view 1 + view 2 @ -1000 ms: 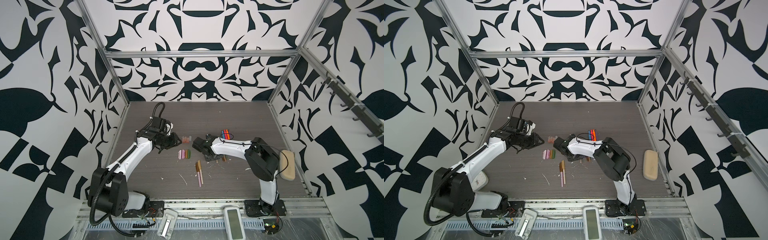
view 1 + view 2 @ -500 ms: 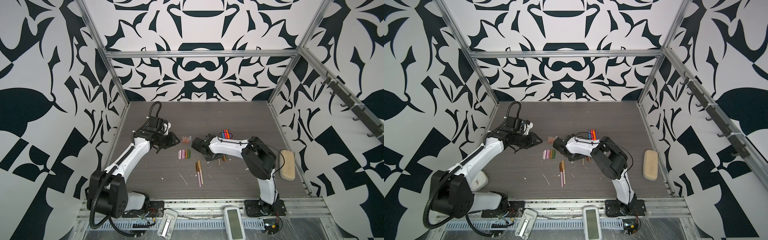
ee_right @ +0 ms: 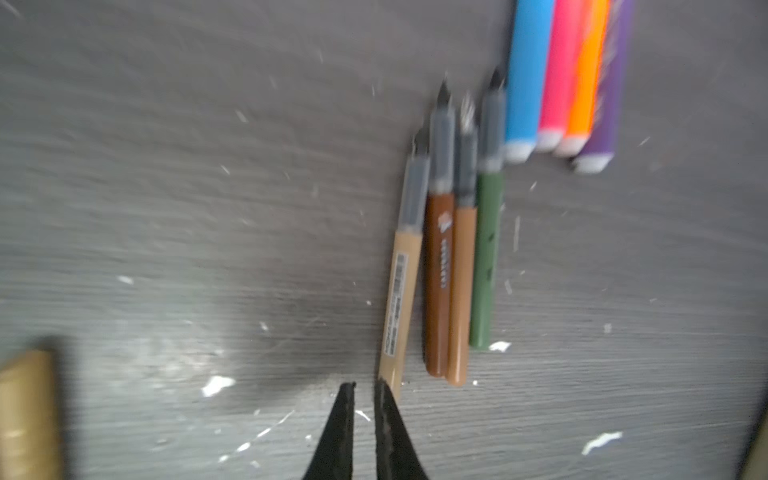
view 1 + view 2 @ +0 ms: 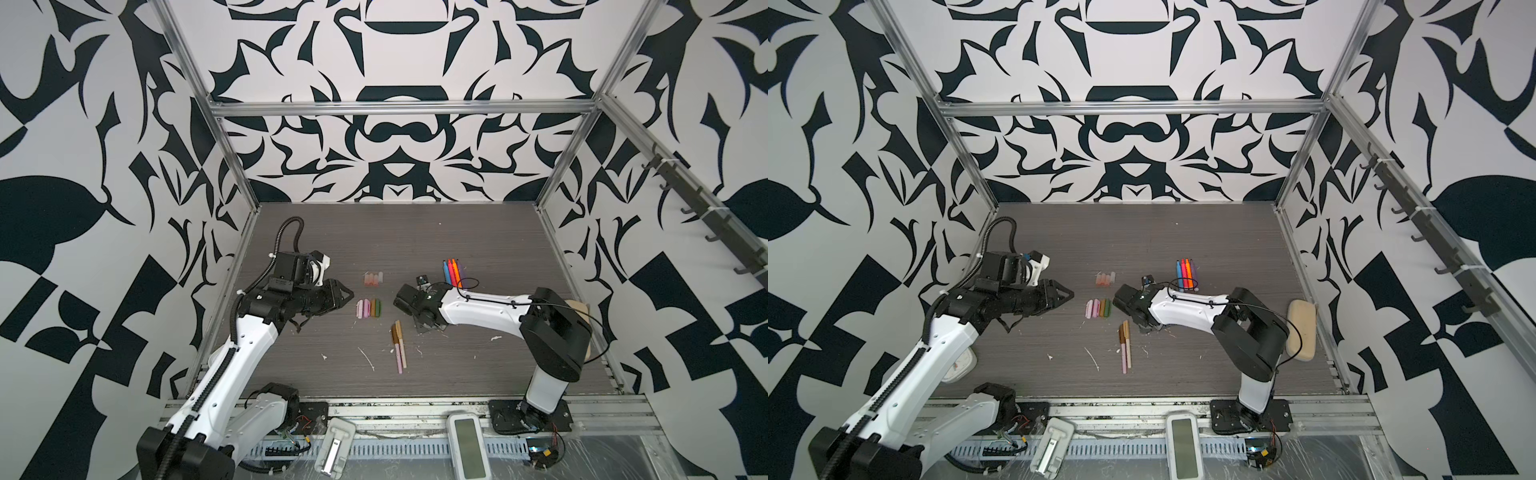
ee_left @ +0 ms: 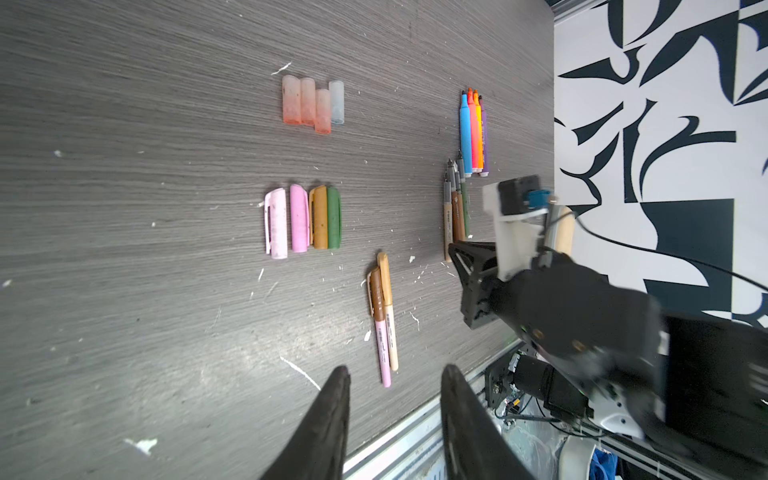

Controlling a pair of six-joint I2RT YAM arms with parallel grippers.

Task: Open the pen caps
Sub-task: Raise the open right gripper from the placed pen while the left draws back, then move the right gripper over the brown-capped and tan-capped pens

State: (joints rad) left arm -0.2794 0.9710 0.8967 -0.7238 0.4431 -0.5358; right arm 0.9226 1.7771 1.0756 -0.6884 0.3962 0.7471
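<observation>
Four bright pens [image 5: 473,133] lie uncapped at the back right, also seen as bright pens [image 4: 453,272]. Beside them lie several slim uncapped pens [image 3: 440,249], tan, brown, orange-brown and green. Two capped pens [image 5: 382,316] lie mid-table. One row of translucent pen caps [image 5: 311,102] and another of pink, tan and green pen caps [image 5: 303,218] lie apart. My left gripper [image 5: 395,374] hovers open and empty, left of the cap rows. My right gripper [image 3: 365,386] is shut on nothing, its tips at the tan pen's rear end.
A beige pouch [image 4: 1302,328] lies by the right wall. White flecks of debris [image 5: 299,370] are scattered over the grey table [image 4: 478,232]. The right arm's body [image 4: 478,307] covers the slim uncapped pens in both top views. A metal rail [image 4: 395,405] runs along the front edge.
The right arm's elbow has swung a little to the right. The left gripper has drifted slightly toward the front. The pens and caps on the table lie as before.
</observation>
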